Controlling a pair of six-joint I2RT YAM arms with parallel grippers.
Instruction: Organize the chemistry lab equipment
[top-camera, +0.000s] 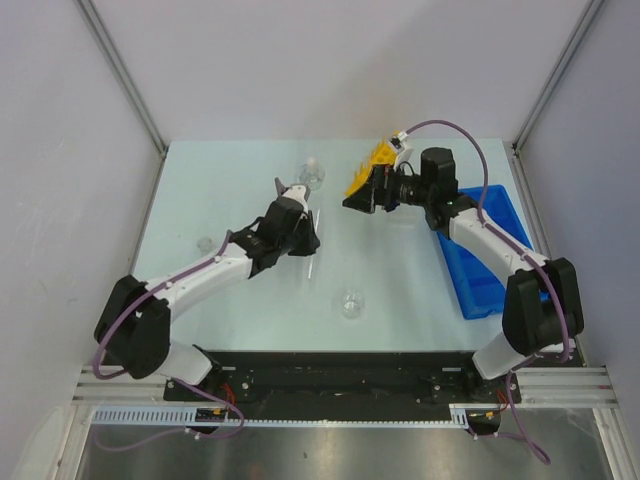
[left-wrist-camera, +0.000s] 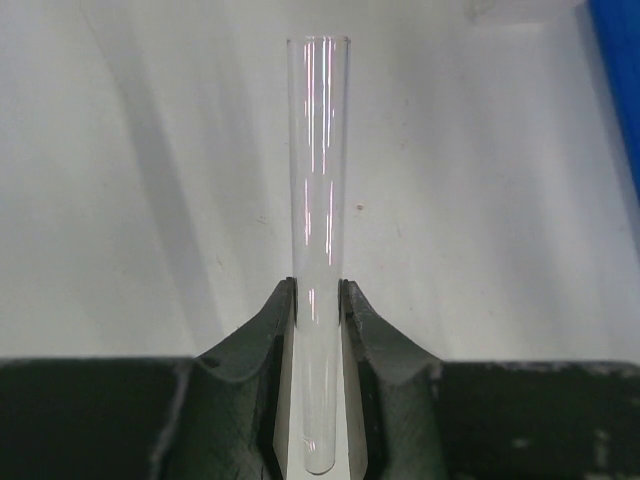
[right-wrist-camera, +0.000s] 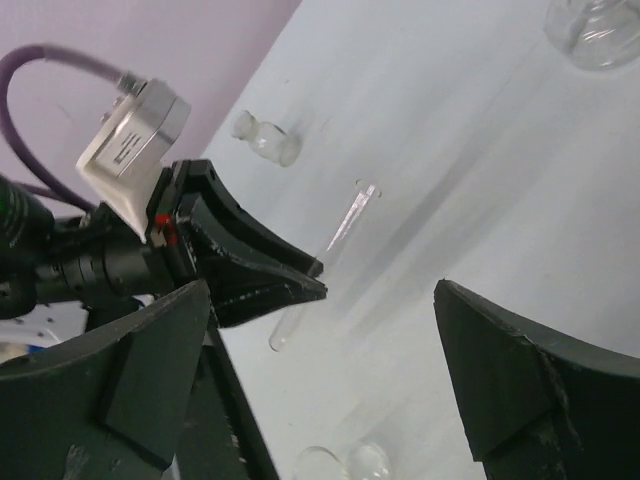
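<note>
A: Two arms over one pale bench (top-camera: 230, 180). What is the biggest thing on it?
B: The blue compartmented bin (top-camera: 478, 290), along the right edge, with the right arm reaching across it.
A: And next?
B: The yellow holed tube rack (top-camera: 380, 160), at the far side, right of the middle. The right tool (top-camera: 355, 200) sits just in front of it and hides part of it; whether they touch I cannot tell.
A: Is that tool holding anything?
B: Nothing. Its wrist view shows both fingers (right-wrist-camera: 130, 380) spread wide apart and touching nothing.
A: The left tool (left-wrist-camera: 318, 300)?
B: Near the middle of the bench, pinched almost closed on a thin clear tube (left-wrist-camera: 320, 150).
A: Then the glassware.
B: A small clear beaker (top-camera: 352, 303) stands toward the near side, about midway between the arms. The small clear flask with white stopper (top-camera: 312, 172) stands at the far side, beyond the left tool and left of the rack. Another small clear glass piece (top-camera: 205, 243) sits well off to the left.
A: And the tube itself?
B: The tool grips it near its middle; about half its length sticks out past the fingertips to an open mouth. The thin pale stick (top-camera: 312, 270) just on the near side of the left tool is the tube's other end.
</note>
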